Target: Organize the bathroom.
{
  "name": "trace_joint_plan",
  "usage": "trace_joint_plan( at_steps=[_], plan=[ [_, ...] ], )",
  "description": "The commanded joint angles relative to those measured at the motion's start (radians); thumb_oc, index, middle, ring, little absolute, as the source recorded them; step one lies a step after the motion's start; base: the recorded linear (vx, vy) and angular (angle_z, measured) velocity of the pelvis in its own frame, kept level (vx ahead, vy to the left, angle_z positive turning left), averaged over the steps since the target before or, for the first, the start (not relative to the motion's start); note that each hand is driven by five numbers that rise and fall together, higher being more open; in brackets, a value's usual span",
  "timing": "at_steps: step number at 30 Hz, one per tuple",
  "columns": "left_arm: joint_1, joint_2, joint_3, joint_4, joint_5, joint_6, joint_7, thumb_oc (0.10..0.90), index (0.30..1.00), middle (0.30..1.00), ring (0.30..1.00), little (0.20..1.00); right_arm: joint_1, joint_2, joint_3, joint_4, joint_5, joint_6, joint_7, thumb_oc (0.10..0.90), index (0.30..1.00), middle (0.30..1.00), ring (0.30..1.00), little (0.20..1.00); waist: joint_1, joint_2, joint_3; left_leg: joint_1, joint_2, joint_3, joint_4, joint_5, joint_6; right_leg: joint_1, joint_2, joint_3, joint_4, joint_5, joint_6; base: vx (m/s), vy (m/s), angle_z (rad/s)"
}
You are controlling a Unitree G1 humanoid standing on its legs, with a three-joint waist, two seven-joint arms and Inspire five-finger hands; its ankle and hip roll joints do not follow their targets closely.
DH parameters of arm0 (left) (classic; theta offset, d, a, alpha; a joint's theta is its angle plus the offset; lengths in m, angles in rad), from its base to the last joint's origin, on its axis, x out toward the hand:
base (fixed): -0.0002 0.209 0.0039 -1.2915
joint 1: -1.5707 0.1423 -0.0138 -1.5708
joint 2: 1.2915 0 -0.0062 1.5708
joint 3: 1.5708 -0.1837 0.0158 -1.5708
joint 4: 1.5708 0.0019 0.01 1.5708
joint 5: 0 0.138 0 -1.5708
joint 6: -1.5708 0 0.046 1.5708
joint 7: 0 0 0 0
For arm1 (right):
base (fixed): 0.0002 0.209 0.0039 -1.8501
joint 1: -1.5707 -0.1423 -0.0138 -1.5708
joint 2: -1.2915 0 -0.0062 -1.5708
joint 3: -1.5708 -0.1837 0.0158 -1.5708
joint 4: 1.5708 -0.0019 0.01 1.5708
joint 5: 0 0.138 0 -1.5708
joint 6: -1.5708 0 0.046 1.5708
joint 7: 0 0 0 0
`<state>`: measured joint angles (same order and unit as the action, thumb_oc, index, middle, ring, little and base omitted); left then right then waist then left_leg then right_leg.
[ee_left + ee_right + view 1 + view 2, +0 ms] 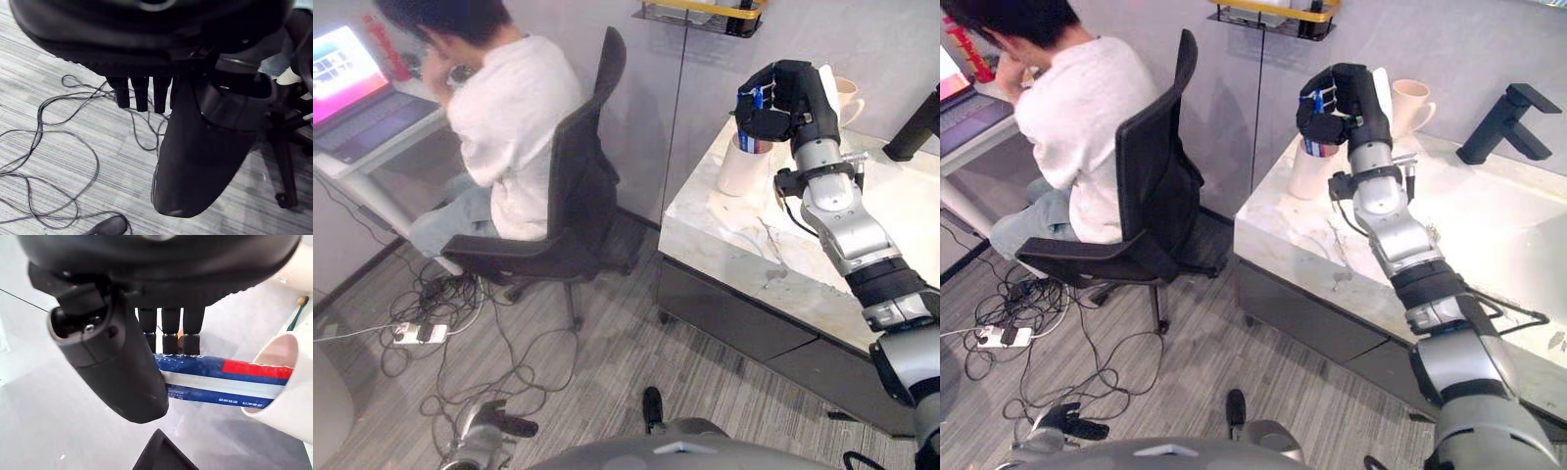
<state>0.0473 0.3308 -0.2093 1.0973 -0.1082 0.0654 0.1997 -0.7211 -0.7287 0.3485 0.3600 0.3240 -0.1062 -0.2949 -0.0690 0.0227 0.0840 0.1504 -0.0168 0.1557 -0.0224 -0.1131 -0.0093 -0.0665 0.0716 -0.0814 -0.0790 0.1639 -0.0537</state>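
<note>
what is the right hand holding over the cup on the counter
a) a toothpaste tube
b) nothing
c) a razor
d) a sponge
a: the right hand is curled round a blue, white and red toothpaste tube whose far end sits in the pale cup on the counter.

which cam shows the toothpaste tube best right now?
Right wrist view: the toothpaste tube runs across it, pinched by the right hand, far end entering the pale cup. The eye views show just a blue sliver under the hand above the cup.
</note>
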Motion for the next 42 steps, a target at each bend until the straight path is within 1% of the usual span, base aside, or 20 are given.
trace_joint_plan(
  at_steps=[1, 7, 8, 9, 12, 17, 18, 19, 23, 26, 28, 30, 31, 35, 36, 37, 39, 40, 41, 42],
  plan=[
    [-0.003, 0.087, -0.035, 0.029, 0.018, -0.022, 0.026, 0.8, 0.9, 0.9, 0.9, 0.9, -0.111, 0.03, -0.156, 0.021, -0.001, -0.142, -0.072, 0.8, 0.9, 0.9, 0.9, 0.9, 0.004, -0.011, -0.037, -0.105, 0.005, 0.014, 0.048, 0.039, -0.015, 0.077, -0.054, -0.007, 0.101, -0.242, 0.157, -0.03, 0.048, 0.0],
    [0.004, 0.074, -0.035, 0.054, 0.04, -0.013, 0.038, 0.8, 0.9, 0.9, 0.9, 0.9, -0.071, 0.04, -0.179, -0.065, -0.017, -0.079, -0.095, 0.8, 0.9, 0.9, 0.9, 0.9, -0.015, -0.009, -0.037, -0.1, 0.001, 0.022, 0.037, 0.037, -0.012, 0.071, -0.057, 0.001, 0.106, -0.243, 0.162, -0.04, 0.049, -0.02],
    [0.004, 0.074, -0.036, 0.054, 0.038, -0.013, 0.039, 0.8, 0.9, 0.9, 0.9, 0.9, -0.07, 0.04, -0.18, -0.069, -0.018, -0.077, -0.097, 0.8, 0.9, 0.9, 0.9, 0.9, -0.015, -0.01, -0.037, -0.1, 0.0, 0.023, 0.037, 0.037, -0.012, 0.071, -0.057, 0.001, 0.105, -0.243, 0.162, -0.05, 0.055, -0.09],
    [0.003, 0.07, -0.035, 0.055, 0.04, -0.011, 0.042, 0.8, 0.9, 0.9, 0.9, 0.9, -0.061, 0.04, -0.181, -0.084, -0.021, -0.034, -0.082, 0.8, 0.9, 0.9, 0.9, 0.9, -0.018, -0.012, -0.038, -0.101, -0.001, 0.026, 0.038, 0.035, -0.01, 0.071, -0.058, 0.003, 0.103, -0.241, 0.163, -0.03, 0.037, -0.09],
    [0.002, 0.065, -0.035, 0.056, 0.033, -0.011, 0.048, 0.8, 0.9, 0.9, 0.9, 0.9, -0.045, 0.043, -0.183, -0.107, 0.02, 0.01, -0.076, 0.8, 0.9, 0.9, 0.9, 0.9, -0.025, -0.014, -0.039, -0.096, -0.004, 0.03, 0.032, 0.035, -0.008, 0.072, -0.058, 0.009, 0.095, -0.235, 0.165, -0.04, 0.053, -0.07],
    [-0.006, 0.06, -0.035, 0.052, 0.036, -0.001, 0.05, 0.8, 0.9, 0.9, 0.9, 0.9, -0.031, 0.053, -0.191, -0.141, 0.04, 0.049, -0.076, 0.8, 0.9, 0.9, 0.9, 0.9, -0.035, -0.017, -0.043, -0.096, -0.008, 0.035, 0.021, 0.038, -0.005, 0.068, -0.058, 0.019, 0.089, -0.227, 0.169, -0.06, 0.066, -0.08],
    [-0.009, 0.057, -0.037, 0.059, 0.034, -0.006, 0.053, 0.8, 0.9, 0.9, 0.9, 0.9, -0.024, 0.053, -0.199, -0.159, 0.082, 0.06, -0.086, 0.8, 0.9, 0.9, 0.9, 0.9, -0.04, -0.019, -0.044, -0.095, -0.009, 0.037, 0.017, 0.041, -0.002, 0.066, -0.058, 0.023, 0.089, -0.224, 0.17, -0.06, 0.064, -0.03],
    [-0.009, 0.057, -0.037, 0.06, 0.034, -0.006, 0.053, 0.8, 0.9, 0.9, 0.9, 0.9, -0.024, 0.053, -0.199, -0.16, 0.082, 0.06, -0.086, 0.8, 0.9, 0.9, 0.9, 0.9, -0.04, -0.019, -0.044, -0.095, -0.009, 0.037, 0.017, 0.041, -0.002, 0.066, -0.058, 0.023, 0.089, -0.224, 0.17, -0.06, 0.067, -0.02],
    [-0.016, 0.053, -0.038, 0.064, 0.02, -0.002, 0.057, 0.8, 0.9, 0.9, 0.9, 0.9, 0.001, 0.068, -0.223, -0.21, 0.128, 0.053, -0.096, 0.8, 0.9, 0.9, 0.9, 0.9, -0.051, -0.022, -0.046, -0.094, -0.01, 0.044, 0.011, 0.042, 0.0, 0.06, -0.059, 0.032, 0.092, -0.22, 0.174, -0.07, 0.082, -0.03],
    [-0.024, 0.046, -0.04, 0.078, 0.023, 0.005, 0.06, 0.8, 0.9, 0.9, 0.9, 0.9, 0.043, 0.095, -0.257, -0.296, 0.185, 0.022, -0.115, 0.8, 0.9, 0.9, 0.9, 0.9, -0.068, -0.024, -0.049, -0.09, -0.014, 0.051, 0.003, 0.043, 0.004, 0.055, -0.058, 0.046, 0.087, -0.211, 0.179, -0.09, 0.113, -0.13],
    [-0.026, 0.038, -0.039, 0.093, 0.03, -0.003, 0.086, 0.8, 0.9, 0.9, 0.9, 0.9, 0.08, 0.11, -0.286, -0.361, 0.183, -0.017, -0.148, 0.8, 0.9, 0.9, 0.9, 0.9, -0.081, -0.026, -0.051, -0.089, -0.015, 0.056, 0.0, 0.042, 0.007, 0.05, -0.057, 0.055, 0.09, -0.21, 0.182, -0.08, 0.12, -0.12],
    [-0.03, 0.037, -0.042, 0.099, 0.026, -0.024, 0.124, 0.8, 0.9, 0.9, 0.9, 0.9, 0.103, 0.104, -0.31, -0.417, 0.171, -0.022, -0.167, 0.8, 0.9, 0.9, 0.9, 0.9, -0.091, -0.027, -0.052, -0.09, -0.016, 0.06, -0.001, 0.041, 0.009, 0.044, -0.056, 0.063, 0.098, -0.21, 0.184, -0.06, 0.119, -0.05],
    [-0.032, 0.037, -0.039, 0.102, 0.03, -0.033, 0.133, 0.8, 0.9, 0.9, 0.9, 0.9, 0.114, 0.098, -0.321, -0.44, 0.143, -0.026, -0.177, 0.8, 0.9, 0.9, 0.9, 0.9, -0.096, -0.027, -0.053, -0.088, -0.016, 0.063, -0.002, 0.04, 0.011, 0.043, -0.055, 0.069, 0.101, -0.211, 0.185, -0.05, 0.121, 0.0],
    [-0.03, 0.037, -0.043, 0.11, 0.064, -0.071, 0.144, 0.8, 0.9, 0.9, 0.9, 0.9, 0.157, 0.042, -0.383, -0.512, 0.089, -0.037, -0.215, 0.8, 0.9, 0.9, 0.9, 0.9, -0.113, -0.031, -0.056, -0.088, -0.019, 0.067, -0.006, 0.04, 0.015, 0.036, -0.053, 0.083, 0.109, -0.209, 0.189, -0.04, 0.093, -0.03],
    [-0.028, 0.038, -0.044, 0.114, 0.058, -0.108, 0.144, 0.8, 0.9, 0.9, 0.9, 0.9, 0.184, 0.013, -0.418, -0.528, 0.063, -0.046, -0.225, 0.8, 0.9, 0.9, 0.9, 0.9, -0.122, -0.034, -0.058, -0.087, -0.019, 0.07, -0.009, 0.04, 0.015, 0.032, -0.052, 0.088, 0.11, -0.206, 0.191, -0.03, 0.085, 0.0],
    [-0.026, 0.036, -0.042, 0.114, 0.051, -0.127, 0.146, 0.8, 0.9, 0.9, 0.9, 0.9, 0.2, -0.001, -0.438, -0.535, 0.047, -0.05, -0.233, 0.8, 0.9, 0.9, 0.9, 0.9, -0.126, -0.035, -0.058, -0.086, -0.019, 0.071, -0.011, 0.04, 0.016, 0.031, -0.052, 0.089, 0.11, -0.206, 0.192, -0.04, 0.102, -0.05],
    [-0.025, 0.035, -0.027, 0.115, 0.023, -0.171, 0.129, 0.8, 0.9, 0.9, 0.9, 0.9, 0.264, -0.054, -0.519, -0.543, -0.022, -0.075, -0.286, 0.8, 0.9, 0.9, 0.9, 0.9, -0.141, -0.039, -0.059, -0.082, -0.019, 0.079, -0.018, 0.036, 0.019, 0.027, -0.051, 0.097, 0.108, -0.204, 0.196, -0.03, 0.088, -0.14],
    [-0.022, 0.034, -0.019, 0.116, 0.027, -0.183, 0.127, 0.8, 0.9, 0.9, 0.9, 0.9, 0.283, -0.078, -0.552, -0.54, -0.019, -0.083, -0.309, 0.8, 0.9, 0.9, 0.9, 0.9, -0.147, -0.041, -0.059, -0.081, -0.018, 0.082, -0.019, 0.036, 0.019, 0.026, -0.052, 0.097, 0.106, -0.201, 0.198, -0.01, 0.057, -0.17],
    [-0.015, 0.034, -0.015, 0.119, 0.026, -0.207, 0.124, 0.8, 0.9, 0.9, 0.9, 0.9, 0.313, -0.107, -0.601, -0.53, -0.008, -0.111, -0.355, 0.8, 0.9, 0.9, 0.9, 0.9, -0.153, -0.043, -0.059, -0.08, -0.016, 0.087, -0.021, 0.036, 0.017, 0.024, -0.051, 0.098, 0.107, -0.199, 0.201, -0.01, 0.039, -0.17],
    [-0.011, 0.035, -0.01, 0.12, 0.035, -0.224, 0.118, 0.8, 0.9, 0.9, 0.9, 0.9, 0.339, -0.116, -0.646, -0.515, -0.008, -0.132, -0.378, 0.8, 0.9, 0.9, 0.9, 0.9, -0.159, -0.045, -0.06, -0.079, -0.015, 0.089, -0.022, 0.035, 0.017, 0.021, -0.05, 0.101, 0.109, -0.199, 0.202, 0.0, 0.037, -0.19]
  ],
)
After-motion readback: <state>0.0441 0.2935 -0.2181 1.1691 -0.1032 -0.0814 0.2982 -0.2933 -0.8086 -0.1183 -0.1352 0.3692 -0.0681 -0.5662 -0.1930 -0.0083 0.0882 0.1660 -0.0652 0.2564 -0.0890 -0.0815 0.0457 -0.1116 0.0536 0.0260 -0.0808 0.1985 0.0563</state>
